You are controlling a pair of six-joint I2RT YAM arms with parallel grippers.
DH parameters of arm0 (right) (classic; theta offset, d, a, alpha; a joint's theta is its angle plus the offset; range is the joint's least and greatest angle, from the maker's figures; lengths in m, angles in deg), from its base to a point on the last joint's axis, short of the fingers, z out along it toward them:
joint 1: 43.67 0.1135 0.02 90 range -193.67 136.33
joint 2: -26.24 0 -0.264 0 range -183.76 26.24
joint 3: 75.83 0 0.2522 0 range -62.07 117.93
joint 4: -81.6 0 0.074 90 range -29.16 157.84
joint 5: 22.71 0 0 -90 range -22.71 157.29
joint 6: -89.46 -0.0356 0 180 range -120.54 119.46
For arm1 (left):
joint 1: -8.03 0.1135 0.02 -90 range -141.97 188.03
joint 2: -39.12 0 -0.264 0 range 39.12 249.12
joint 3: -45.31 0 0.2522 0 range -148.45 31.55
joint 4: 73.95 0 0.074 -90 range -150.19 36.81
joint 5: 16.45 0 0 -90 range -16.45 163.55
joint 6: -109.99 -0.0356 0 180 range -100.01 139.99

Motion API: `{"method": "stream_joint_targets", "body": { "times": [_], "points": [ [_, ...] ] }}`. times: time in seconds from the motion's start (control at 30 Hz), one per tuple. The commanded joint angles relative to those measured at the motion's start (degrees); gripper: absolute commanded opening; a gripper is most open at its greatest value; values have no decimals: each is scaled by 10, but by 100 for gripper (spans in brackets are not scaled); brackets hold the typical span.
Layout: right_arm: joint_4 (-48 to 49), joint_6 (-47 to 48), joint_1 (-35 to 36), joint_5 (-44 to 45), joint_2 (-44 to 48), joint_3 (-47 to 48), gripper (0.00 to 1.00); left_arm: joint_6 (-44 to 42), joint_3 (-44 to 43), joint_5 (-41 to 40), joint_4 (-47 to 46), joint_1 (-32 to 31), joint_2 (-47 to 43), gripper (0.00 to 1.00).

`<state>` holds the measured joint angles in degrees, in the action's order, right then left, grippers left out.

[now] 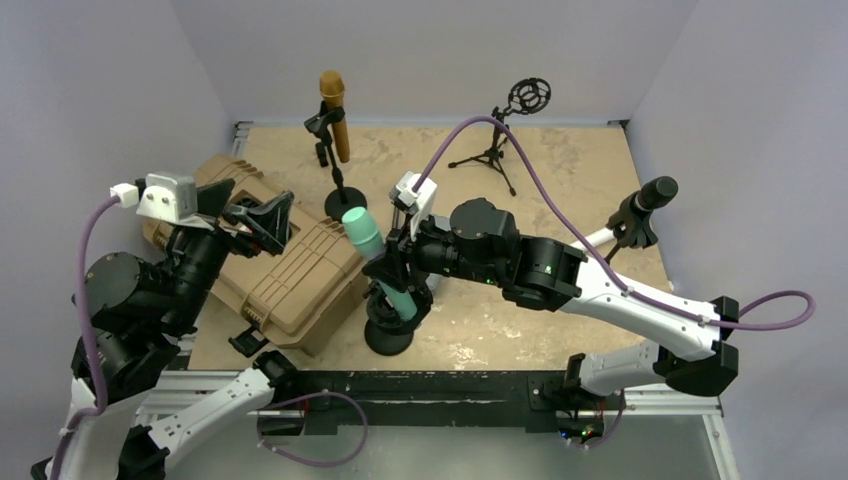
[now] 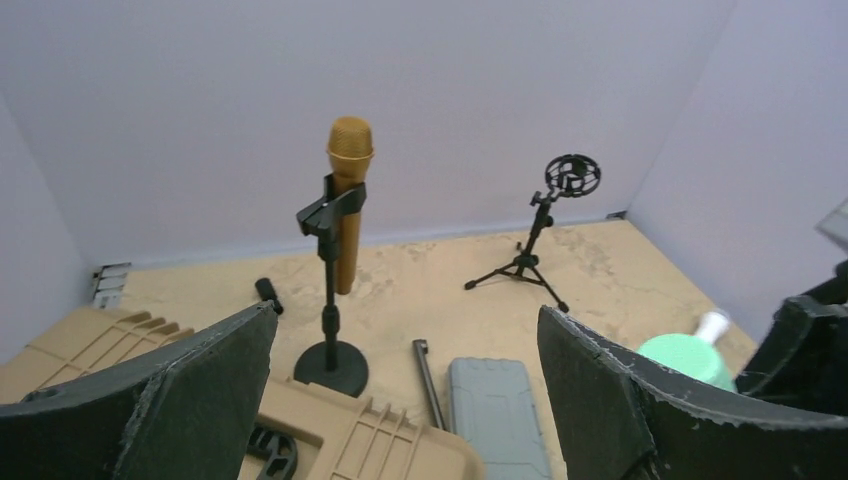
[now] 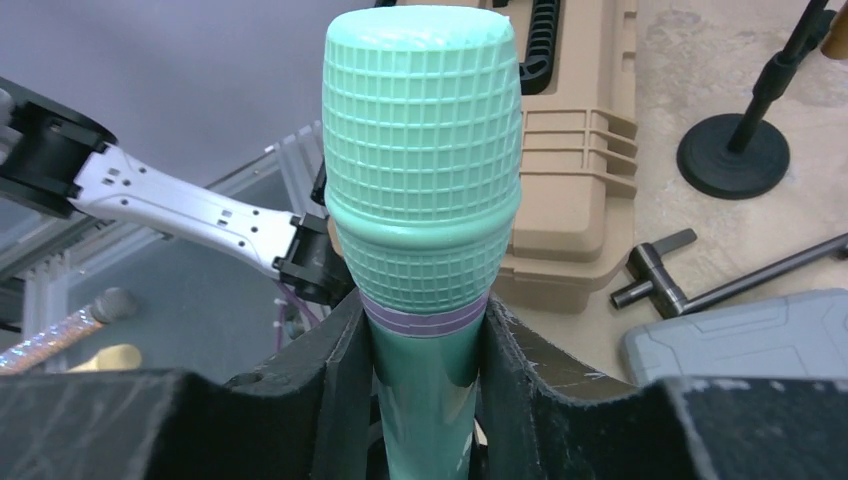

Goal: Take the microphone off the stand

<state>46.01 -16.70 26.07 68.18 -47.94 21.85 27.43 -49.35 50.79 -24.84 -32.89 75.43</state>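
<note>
A mint-green microphone (image 1: 364, 240) leans in a black stand with a round base (image 1: 389, 337) at the table's front centre. My right gripper (image 1: 393, 268) is shut on it just below its head. In the right wrist view the microphone (image 3: 422, 190) fills the middle, and the fingers (image 3: 338, 375) press its body on both sides at the gripper (image 3: 423, 345). The stand's clip is partly hidden. My left gripper (image 1: 262, 222) hangs open and empty over the tan case (image 1: 295, 270). In its own view the gripper (image 2: 408, 315) faces the back wall, with the green head (image 2: 688, 357) at the right.
A gold microphone (image 1: 335, 112) stands in a black stand (image 1: 345, 203) at the back. A tripod with an empty shock mount (image 1: 527, 96) is back right. A white microphone with a black head (image 1: 655, 194) is at the right edge. A grey case (image 2: 497, 415) and a metal rod (image 3: 672, 285) lie by the tan case.
</note>
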Motion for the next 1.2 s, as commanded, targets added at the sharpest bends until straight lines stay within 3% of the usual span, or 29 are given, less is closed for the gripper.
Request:
{"method": "stream_joint_targets", "body": {
  "times": [0.0, 0.33, 0.5, 0.67, 0.8, 0.87, 1.0, 1.17],
  "points": [
    [34, -10, 2, 14, 26, 10, 28, -46, 47, -65, -85, 1, -28, 100],
    [39, -2, 2, 6, 17, 124, 18, -59, 124, -105, -131, 1, -75, 100],
    [83, -4, 2, 21, 20, 149, 1, -53, 141, -97, -140, 1, -79, 100],
    [137, 17, 2, 154, 24, 164, 0, -48, 148, -93, -142, 1, -78, 100],
    [132, 91, -3, 368, -10, 190, 0, -48, 154, -92, -145, 1, -81, 100],
    [97, 110, -35, 463, -51, 211, 0, -48, 155, -91, -145, 1, -79, 100],
    [-90, -24, -177, 473, -138, 265, 0, -45, 161, -84, -145, 1, -79, 100],
    [-104, -108, -263, 491, -161, 137, 0, -37, 165, -66, -147, 1, -77, 100]
  ]
}}
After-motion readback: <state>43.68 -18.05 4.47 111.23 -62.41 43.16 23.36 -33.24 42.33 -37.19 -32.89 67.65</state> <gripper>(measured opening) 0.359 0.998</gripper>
